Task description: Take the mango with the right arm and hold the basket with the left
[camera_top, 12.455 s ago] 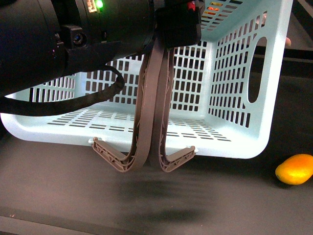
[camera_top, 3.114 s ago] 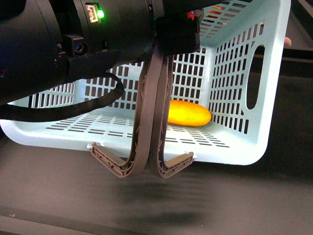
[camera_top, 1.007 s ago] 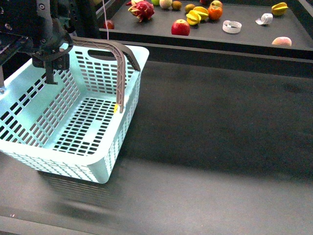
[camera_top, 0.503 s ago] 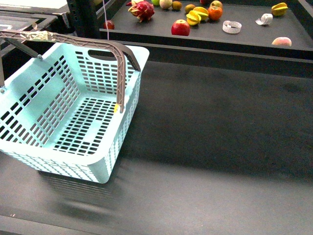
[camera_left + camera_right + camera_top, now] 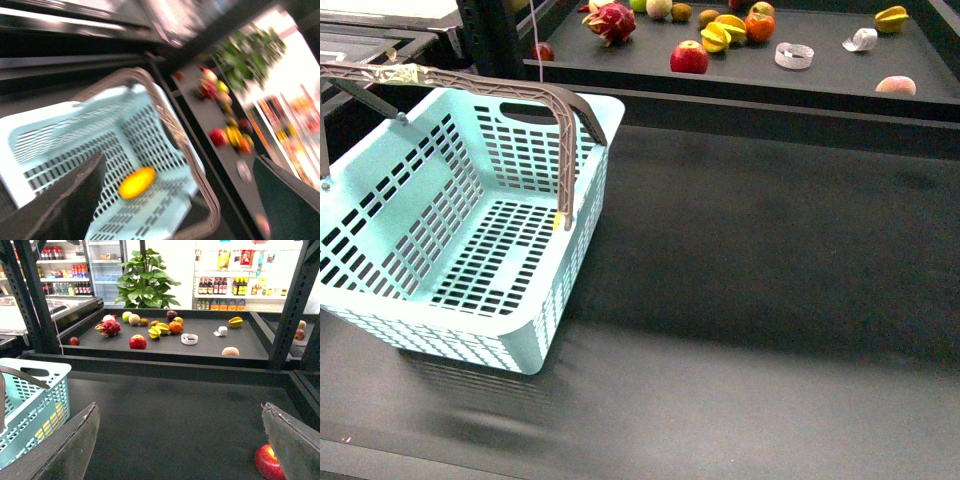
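Both my grippers (image 5: 170, 200) (image 5: 180, 440) are gaping wide, holding nothing. One mango (image 5: 137, 182) is lying inside the basket (image 5: 380, 215), which is sitting on the dark table (image 5: 770, 300).

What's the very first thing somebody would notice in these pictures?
The big light-blue basket with its brown handle, sitting at the left of the dark table. Next, the yellow-orange mango lying inside it, seen from the left wrist. Behind, a shelf holds colourful fruit, such as a red apple.

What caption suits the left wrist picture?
Blurred wrist view: mango lying inside the light blue basket, fruit shelf beyond.
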